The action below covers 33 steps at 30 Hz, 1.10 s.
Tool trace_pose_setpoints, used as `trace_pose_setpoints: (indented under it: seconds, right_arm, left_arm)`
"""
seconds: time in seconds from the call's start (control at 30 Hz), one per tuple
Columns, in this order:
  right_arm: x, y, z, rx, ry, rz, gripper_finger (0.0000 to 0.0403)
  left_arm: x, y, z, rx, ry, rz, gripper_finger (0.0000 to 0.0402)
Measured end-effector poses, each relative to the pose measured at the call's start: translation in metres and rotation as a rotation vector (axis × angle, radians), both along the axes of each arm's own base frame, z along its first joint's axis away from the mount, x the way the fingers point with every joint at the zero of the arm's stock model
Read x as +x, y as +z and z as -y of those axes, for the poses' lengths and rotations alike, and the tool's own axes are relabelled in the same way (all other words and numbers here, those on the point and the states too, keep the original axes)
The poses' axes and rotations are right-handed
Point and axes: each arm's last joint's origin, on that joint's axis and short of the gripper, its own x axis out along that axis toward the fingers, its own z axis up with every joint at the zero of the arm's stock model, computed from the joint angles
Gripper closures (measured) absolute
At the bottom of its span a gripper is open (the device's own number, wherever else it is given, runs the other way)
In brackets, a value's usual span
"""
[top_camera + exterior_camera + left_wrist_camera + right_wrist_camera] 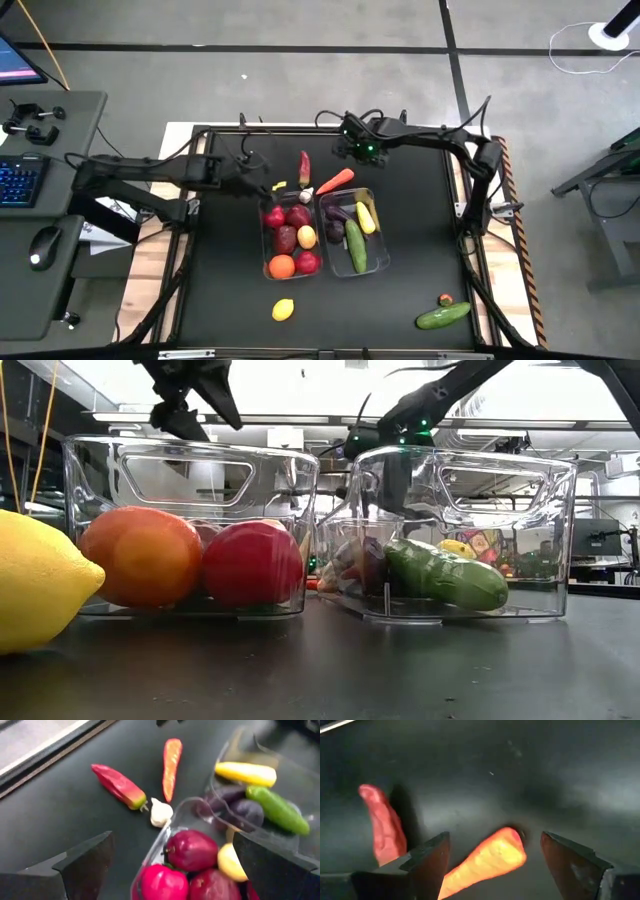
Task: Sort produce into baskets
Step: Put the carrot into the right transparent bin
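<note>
We find the left arm reaching in low from the bench's (220,300) left edge, stretched almost level, its left gripper (262,186) over the far-left corner of the left basket (268,268); in the left wrist view its fingers (85,865) stand spread wide with nothing between them, the apples (191,851) just below. That basket holds red apples (298,215), a small lemon (307,236) and an orange (281,266) at its front end. A red chili (304,166) lies on the bench beyond the baskets, a small white garlic-like piece (306,195) near it, and the carrot (335,182) rests slanted at the far rim of the right basket (381,262). We note the right basket touching the left one side by side, holding a purple eggplant (334,230), a cucumber (355,247) and a yellow piece (366,215). The right arm comes from the right side, bent at the elbow near the far right corner and running along the far edge, its right gripper (352,150) poised above the carrot; in the right wrist view its fingers (427,857) are apart on either side of the carrot's (487,862) thick end, not pinching it. A loose lemon (283,310) lies at the front of the bench, a second cucumber (443,316) and a small red piece (445,299) at front right.
</note>
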Motion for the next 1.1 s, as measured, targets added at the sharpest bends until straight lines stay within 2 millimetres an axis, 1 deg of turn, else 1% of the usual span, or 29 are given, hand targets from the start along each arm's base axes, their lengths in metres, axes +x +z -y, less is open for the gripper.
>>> trace_pose_setpoints:
  seconds: [0.13, 0.3, 0.43, 0.47, 0.7, 0.93, 1.03, 1.1]
  right_arm:
    - [0.003, -0.004, -0.014, 0.016, -0.113, -0.047, 0.0099]
    - [0.015, -0.015, -0.015, 0.032, -0.207, 0.017, 0.0099]
    - [0.017, -0.028, -0.018, 0.073, -0.258, -0.026, 0.0099]
    - [0.017, -0.031, -0.020, 0.080, -0.265, -0.039, 0.0099]
    - [0.020, -0.034, -0.023, 0.090, -0.282, -0.038, 0.0099]
    - [0.028, -0.050, -0.025, 0.140, -0.277, -0.031, 0.0099]
    - [0.031, -0.054, -0.024, 0.137, -0.278, -0.014, 0.0100]
    - [0.031, -0.054, -0.024, 0.135, -0.275, -0.019, 0.0109]
  left_arm:
    - [0.005, -0.005, -0.001, -0.008, -0.071, -0.045, 0.0005]
    - [0.010, -0.012, -0.001, 0.010, -0.107, -0.089, 0.0005]
    - [0.013, -0.016, -0.001, -0.002, -0.127, -0.115, 0.0005]
    - [0.012, -0.017, 0.000, -0.010, -0.132, -0.122, 0.0005]
    - [0.013, -0.018, 0.002, -0.019, -0.143, -0.129, 0.0005]
    - [0.012, -0.018, 0.002, -0.013, -0.171, -0.143, 0.0005]
    - [0.013, -0.018, 0.003, -0.022, -0.177, -0.142, 0.0005]
    - [0.013, -0.018, 0.003, -0.028, -0.172, -0.139, 0.0005]
